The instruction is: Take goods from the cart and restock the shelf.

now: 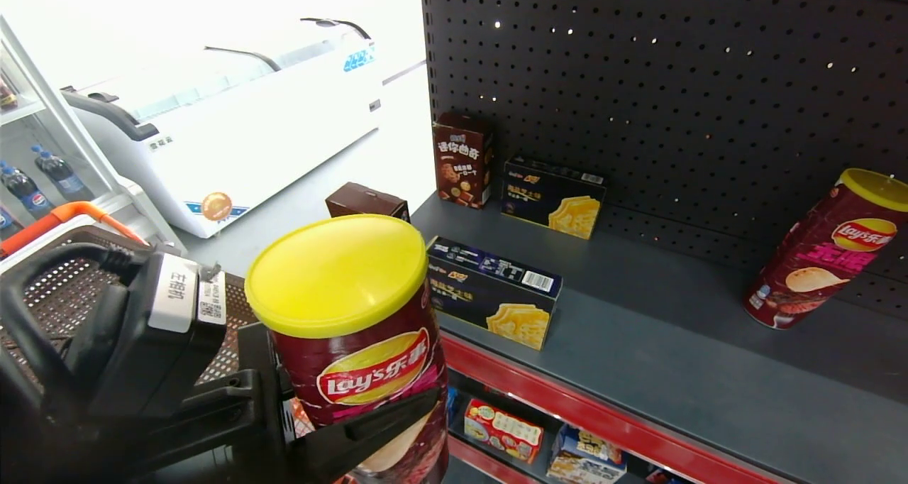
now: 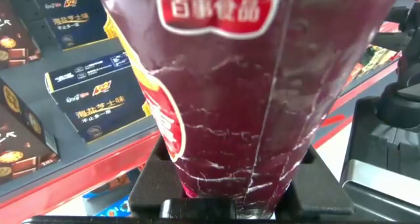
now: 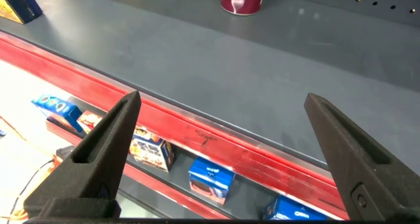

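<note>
Yellow-lidded, dark red can (image 1: 355, 342) of crisps, upright in the left pincer (image 1: 340, 420), whose two black fingers (image 1: 383, 416) were closed on the lower body of the can. It was seen above the mesh cart (image 1: 64, 285), just short of the left end of the shelf (image 1: 674, 356). From the left wrist, the can (image 2: 230, 86) stood straight up out of the pincer (image 2: 230, 201), with the red rail (image 2: 65, 178) of the shelf beyond it. The right pincer (image 3: 226, 165) held nothing, its fingers spread wide, and hung over the red rail (image 3: 216, 137) at the front of the shelf.

Step judged in hand: carrying the can across to the shelf. To do it well, the can would probably need to pass over the red rail (image 1: 567, 406) with its base clear. It would then go past the blue box (image 1: 493, 299) lying near the front edge. The bare grey stretch between that box and the second can (image 1: 823, 250), which stood near the pegboard at the right, looked the best landing place. Because the grip sat low and the can was tall, a slow, level carry should keep it from tipping. Whether the can's base hung above rail height could not be told, as the fingers hid it. The fingers should open only once the base rested flat on the shelf, with the label facing outward like its neighbour.
</note>
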`<state>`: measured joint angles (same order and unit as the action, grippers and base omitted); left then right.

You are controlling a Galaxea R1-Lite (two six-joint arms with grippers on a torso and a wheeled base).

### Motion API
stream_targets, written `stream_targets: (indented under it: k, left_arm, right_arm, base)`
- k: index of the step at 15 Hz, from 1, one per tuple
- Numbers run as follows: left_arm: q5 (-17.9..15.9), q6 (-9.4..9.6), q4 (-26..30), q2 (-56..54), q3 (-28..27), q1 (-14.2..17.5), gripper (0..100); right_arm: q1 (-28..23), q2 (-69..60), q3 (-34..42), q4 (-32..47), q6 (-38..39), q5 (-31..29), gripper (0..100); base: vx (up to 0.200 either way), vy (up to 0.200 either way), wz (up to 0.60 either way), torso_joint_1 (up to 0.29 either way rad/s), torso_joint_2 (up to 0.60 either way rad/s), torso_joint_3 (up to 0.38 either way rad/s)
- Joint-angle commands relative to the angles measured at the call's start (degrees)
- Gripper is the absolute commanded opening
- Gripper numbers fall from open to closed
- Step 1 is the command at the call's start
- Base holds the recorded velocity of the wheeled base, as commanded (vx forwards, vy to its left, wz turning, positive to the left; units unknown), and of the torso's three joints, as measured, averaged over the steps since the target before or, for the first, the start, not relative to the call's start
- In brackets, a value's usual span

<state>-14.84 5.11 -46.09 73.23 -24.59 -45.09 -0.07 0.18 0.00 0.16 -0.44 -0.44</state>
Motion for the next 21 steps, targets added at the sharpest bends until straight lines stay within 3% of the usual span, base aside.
stream_targets:
  k: [1,11,19,21]
  left_arm:
    - [-0.11,-0.01,-0.05,0.69,-0.37,0.01,0]
    - [-0.37,-0.01,-0.05,1.21,-0.72,0.01,0]
    - [-0.19,-0.27,-0.05,0.16,0.42,1.06,0]
    - [-0.37,-0.80,-0.14,0.16,0.42,2.91,0]
  right_arm:
    - [-0.01,-0.01,0.00,0.02,0.00,0.00,100]
    - [-0.01,-0.01,0.00,0.02,0.09,0.00,100]
    - [-0.01,-0.01,0.00,0.02,0.26,-0.09,100]
    - [-0.01,-0.01,0.00,0.02,0.26,-0.09,100]
  base:
    - [0.000,0.000,-0.60,0.002,0.00,-0.002]
    - [0.000,0.000,-0.60,0.000,0.00,0.000]
    - [0.000,0.000,0.00,0.000,0.00,0.000]
    - [0.000,0.000,0.00,0.000,0.00,0.000]
